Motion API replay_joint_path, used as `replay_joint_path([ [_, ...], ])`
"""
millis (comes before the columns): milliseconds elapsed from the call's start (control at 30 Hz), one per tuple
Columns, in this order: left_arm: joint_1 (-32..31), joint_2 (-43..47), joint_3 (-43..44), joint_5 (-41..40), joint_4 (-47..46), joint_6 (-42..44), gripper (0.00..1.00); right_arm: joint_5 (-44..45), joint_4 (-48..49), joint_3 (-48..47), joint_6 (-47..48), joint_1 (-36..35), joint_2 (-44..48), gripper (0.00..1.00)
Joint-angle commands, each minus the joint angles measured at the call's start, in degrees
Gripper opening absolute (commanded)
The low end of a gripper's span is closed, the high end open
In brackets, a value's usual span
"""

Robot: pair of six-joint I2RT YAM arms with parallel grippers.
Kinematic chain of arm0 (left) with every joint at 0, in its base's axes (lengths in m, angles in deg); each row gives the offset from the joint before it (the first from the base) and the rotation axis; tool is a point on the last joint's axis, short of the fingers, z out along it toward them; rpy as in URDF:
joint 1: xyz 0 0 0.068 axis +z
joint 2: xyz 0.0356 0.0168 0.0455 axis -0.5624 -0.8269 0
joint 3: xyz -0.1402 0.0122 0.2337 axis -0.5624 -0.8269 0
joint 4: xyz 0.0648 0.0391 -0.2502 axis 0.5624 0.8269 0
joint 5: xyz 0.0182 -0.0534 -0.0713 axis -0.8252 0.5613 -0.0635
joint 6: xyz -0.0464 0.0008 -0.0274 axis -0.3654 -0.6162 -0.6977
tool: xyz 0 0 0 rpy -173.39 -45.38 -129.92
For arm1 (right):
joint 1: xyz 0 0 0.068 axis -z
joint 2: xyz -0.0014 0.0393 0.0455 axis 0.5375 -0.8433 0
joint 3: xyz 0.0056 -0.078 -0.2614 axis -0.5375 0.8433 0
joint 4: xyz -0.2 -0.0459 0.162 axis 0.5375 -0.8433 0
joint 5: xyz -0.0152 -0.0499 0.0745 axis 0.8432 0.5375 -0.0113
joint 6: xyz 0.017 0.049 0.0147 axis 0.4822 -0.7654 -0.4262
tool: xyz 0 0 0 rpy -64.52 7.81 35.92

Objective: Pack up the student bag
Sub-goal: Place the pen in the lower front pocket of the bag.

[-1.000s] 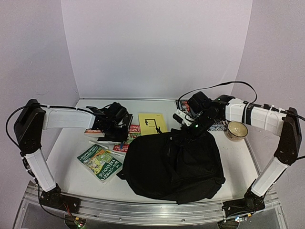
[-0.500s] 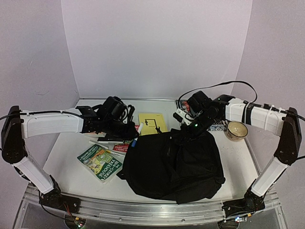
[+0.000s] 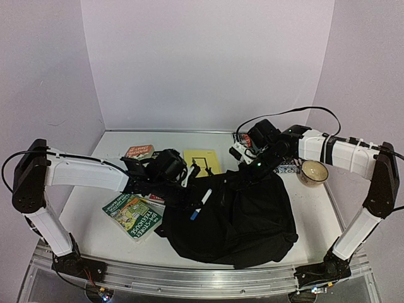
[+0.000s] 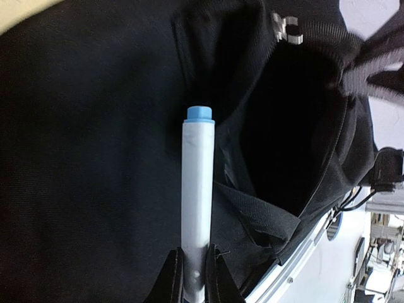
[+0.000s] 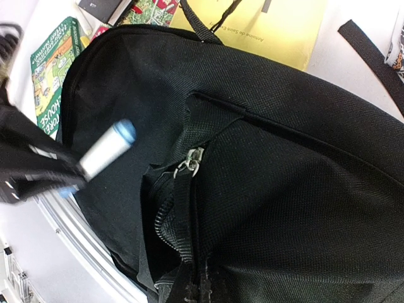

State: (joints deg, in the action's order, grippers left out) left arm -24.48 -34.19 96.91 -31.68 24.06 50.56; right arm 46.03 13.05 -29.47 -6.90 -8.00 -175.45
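The student bag is a large black fabric backpack lying at the table's middle, its zipped mouth gaping open. Over the bag's left part, my left gripper is shut on the lower end of a white marker with a blue cap, which points toward the opening. The marker also shows in the right wrist view, left of the zipper pull. My right gripper is shut on the bag's fabric at the far rim of the opening, holding it up.
A green book lies left of the bag, and under my left arm another book sits further back. A yellow book lies behind the bag. A bowl-like cup stands at the right under my right arm.
My left arm has swung right from the books, carrying the marker over the bag toward its opening. The right arm has stayed put on the bag's rim.
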Motion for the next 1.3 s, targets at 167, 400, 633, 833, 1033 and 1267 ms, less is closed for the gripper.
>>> replay_joint_path([
  [167,-1.7,-4.1,7.3,4.6,-6.7,-0.9,0.0,-4.1,3.9,-1.4,-1.3,-0.3,0.9,0.0],
  [400,-1.8,-7.6,11.7,5.8,-8.1,-1.0,0.0,-5.4,5.8,-0.4,-2.9,-0.4,1.3,0.0],
  [633,-1.7,-12.8,14.8,-0.1,-9.7,-4.6,0.0,-7.0,8.5,-0.1,-5.0,-0.7,1.4,0.0],
  [833,-1.8,-13.7,15.5,-3.4,-15.6,-8.6,0.0,-6.6,10.2,0.1,-6.7,-1.6,1.5,0.0],
  [1033,-1.8,-15.8,13.8,-5.3,-21.8,-14.3,0.0,-5.8,12.6,1.2,-8.8,-1.9,1.9,0.0],
  [1267,-3.5,-17.1,14.7,-5.3,-23.3,-14.8,0.17,-5.1,14.1,1.9,-10.1,-1.9,2.1,0.0],
])
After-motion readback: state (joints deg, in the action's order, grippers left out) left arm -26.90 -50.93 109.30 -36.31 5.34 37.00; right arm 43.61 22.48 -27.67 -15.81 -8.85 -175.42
